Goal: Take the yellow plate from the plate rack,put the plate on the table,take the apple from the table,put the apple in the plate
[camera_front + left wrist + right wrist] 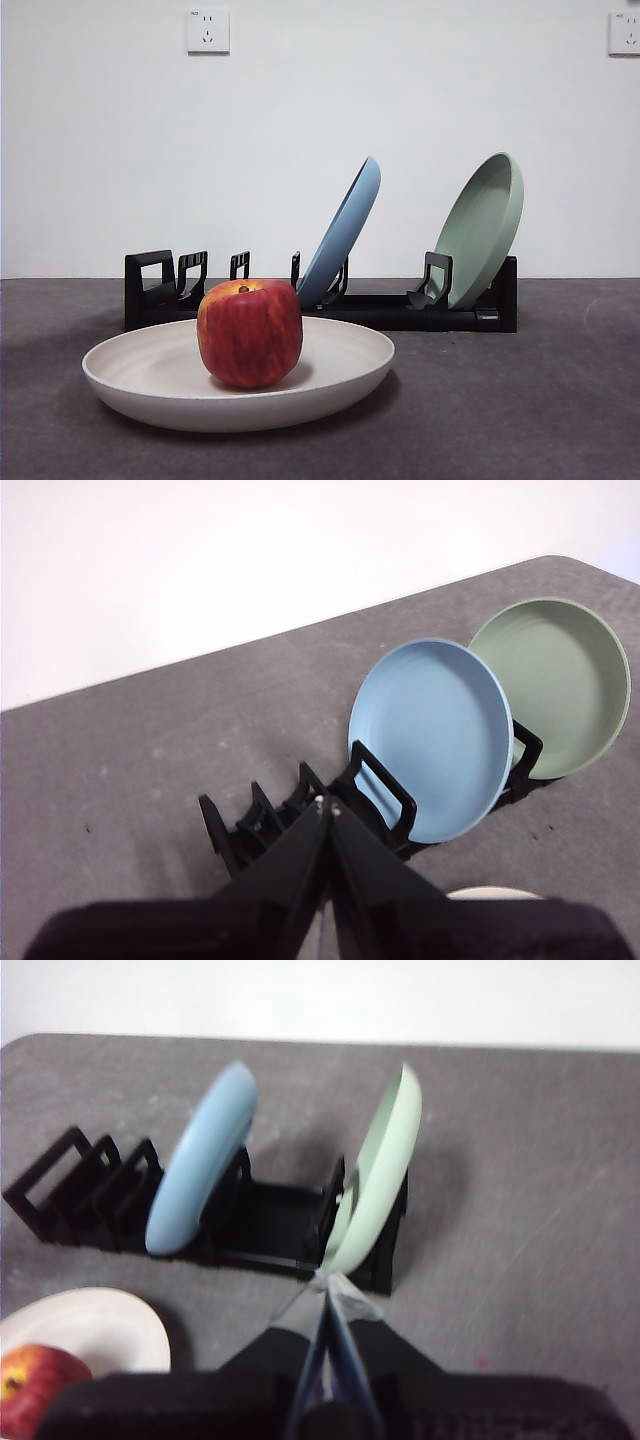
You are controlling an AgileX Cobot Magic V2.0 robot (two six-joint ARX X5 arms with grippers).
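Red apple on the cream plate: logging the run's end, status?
Both grippers, left and right, shut, empty, held back. Red streaked apple sits in wide cream plate on grey table. Nothing in the way.

Bright, even light with soft shadows on the table (520, 400); the right wrist view is blurred.

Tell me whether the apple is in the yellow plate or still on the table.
In the plate. The apple sits upright, stem up, inside the yellow plate, which lies flat on the table.
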